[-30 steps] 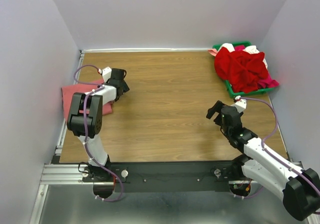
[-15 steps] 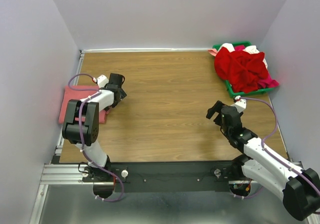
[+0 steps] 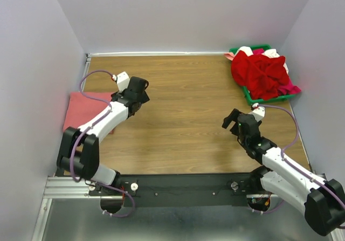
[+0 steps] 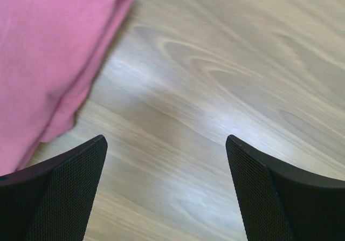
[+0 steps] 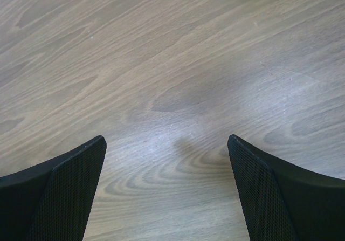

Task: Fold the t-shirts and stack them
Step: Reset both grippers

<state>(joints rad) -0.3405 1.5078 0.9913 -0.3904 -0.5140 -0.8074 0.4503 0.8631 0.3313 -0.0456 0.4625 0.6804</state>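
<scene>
Close in, your right gripper (image 3: 232, 119) (image 5: 167, 144) hovered over the table (image 3: 183, 95) with its jaws spread wide and nothing in them. Farther out, your left gripper (image 3: 141, 90) (image 4: 164, 141) hung just right of the folded pink shirt (image 3: 86, 109) (image 4: 43, 52) at the table's left edge, jaws wide apart too, empty and clear of the cloth. In the far right corner the red shirts (image 3: 264, 71) lay heaped in the green bin (image 3: 250, 96), with white cloth (image 3: 246, 50) showing behind them.

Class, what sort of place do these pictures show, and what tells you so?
Probably a robot lab test cell: a left arm and right arm bolted at a wooden table, plain walls boxing it in, a bin of shirts.
</scene>
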